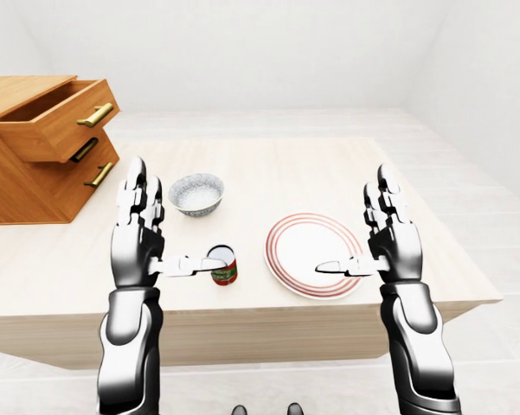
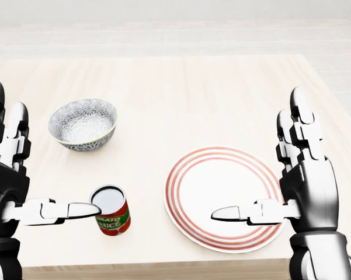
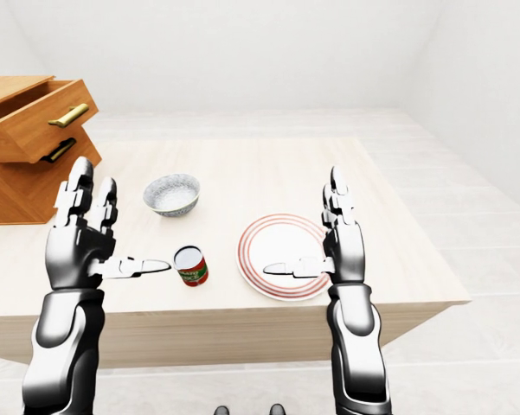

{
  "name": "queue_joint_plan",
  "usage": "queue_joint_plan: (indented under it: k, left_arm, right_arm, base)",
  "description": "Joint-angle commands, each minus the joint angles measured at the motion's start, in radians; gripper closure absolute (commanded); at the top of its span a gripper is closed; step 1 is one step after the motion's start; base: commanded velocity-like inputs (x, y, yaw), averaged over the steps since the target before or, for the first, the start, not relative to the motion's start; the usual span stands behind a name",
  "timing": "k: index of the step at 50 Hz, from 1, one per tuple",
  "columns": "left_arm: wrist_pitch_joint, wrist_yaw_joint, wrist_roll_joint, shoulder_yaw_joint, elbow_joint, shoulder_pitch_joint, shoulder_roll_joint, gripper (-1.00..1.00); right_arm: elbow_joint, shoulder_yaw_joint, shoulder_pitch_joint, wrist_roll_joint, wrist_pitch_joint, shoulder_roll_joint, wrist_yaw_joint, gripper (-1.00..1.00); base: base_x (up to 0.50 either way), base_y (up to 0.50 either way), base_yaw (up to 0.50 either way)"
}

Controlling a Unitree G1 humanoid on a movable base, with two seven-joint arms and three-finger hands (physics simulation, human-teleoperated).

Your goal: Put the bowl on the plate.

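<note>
On table (image 2: 222,93): patterned bowl (image 2: 83,124) upright, mouth up, round; striped plate (image 2: 222,198) flat, apart. Left hand (image 2: 11,186), right hand (image 2: 301,186) spread wide, empty.

I'm in a bare simulated home-like room: pale wood table (image 1: 311,177), wooden drawer chest (image 1: 43,147), crockery, white walls, tiled floor.

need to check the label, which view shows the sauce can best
The head view: the sauce can is largest there, its red and green label partly readable, though the left hand thumb crosses its rim. In both eye views the can is small, its lettering too tiny to read, beside the plate.
</note>
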Motion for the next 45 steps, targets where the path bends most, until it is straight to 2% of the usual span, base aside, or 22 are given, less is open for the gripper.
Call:
queue_joint_plan:
  k: [1, 6, 8, 22, 28, 36, 37, 39, 45]
  left_arm:
    - [0.000, 0.008, -0.016, 0.012, -0.012, -0.013, 0.003, -1.00]
    - [0.000, 0.010, -0.023, 0.018, -0.026, -0.015, 0.005, -1.00]
    - [0.000, 0.002, -0.015, 0.011, 0.018, 0.009, -0.003, -1.00]
    - [0.000, 0.012, -0.026, 0.030, -0.023, -0.024, 0.013, -1.00]
    - [0.000, 0.010, -0.034, 0.042, -0.028, -0.026, 0.018, -1.00]
    - [0.000, 0.009, -0.026, 0.038, 0.009, -0.028, 0.018, -1.00]
    - [0.000, 0.001, -0.018, 0.032, 0.049, -0.006, 0.010, -1.00]
    - [0.000, 0.008, -0.030, 0.041, 0.004, -0.027, 0.020, -1.00]
    - [0.000, -0.018, -0.020, 0.024, 0.006, -0.015, 0.027, -1.00]
  right_arm:
    - [-0.005, -0.009, -0.002, 0.002, 0.000, -0.008, 0.001, -1.00]
    - [-0.004, -0.009, -0.001, 0.002, 0.000, -0.008, 0.000, -1.00]
    - [-0.005, -0.007, 0.000, 0.002, 0.000, -0.008, 0.001, -1.00]
    - [-0.020, -0.010, -0.003, -0.005, 0.000, -0.010, 0.003, -1.00]
    - [-0.019, -0.007, -0.001, -0.010, 0.000, -0.010, 0.005, -1.00]
    - [-0.020, -0.003, 0.007, -0.017, 0.000, -0.008, 0.007, -1.00]
    - [-0.019, -0.003, 0.007, -0.016, 0.000, -0.008, 0.008, -1.00]
    - [-0.014, -0.004, 0.004, -0.017, 0.000, -0.008, 0.007, -1.00]
    - [-0.014, -0.006, 0.000, -0.020, 0.000, -0.008, 0.002, -1.00]
  base:
    - [0.00, -0.50, 0.00]
    - [0.00, -0.50, 0.00]
    - [0.00, -0.40, 0.00]
    - [0.00, 0.00, 0.00]
    - [0.38, 0.00, 0.00]
    - [0.21, 0.00, 0.00]
    - [0.00, 0.00, 0.00]
    - [0.00, 0.00, 0.00]
    - [0.00, 0.00, 0.00]
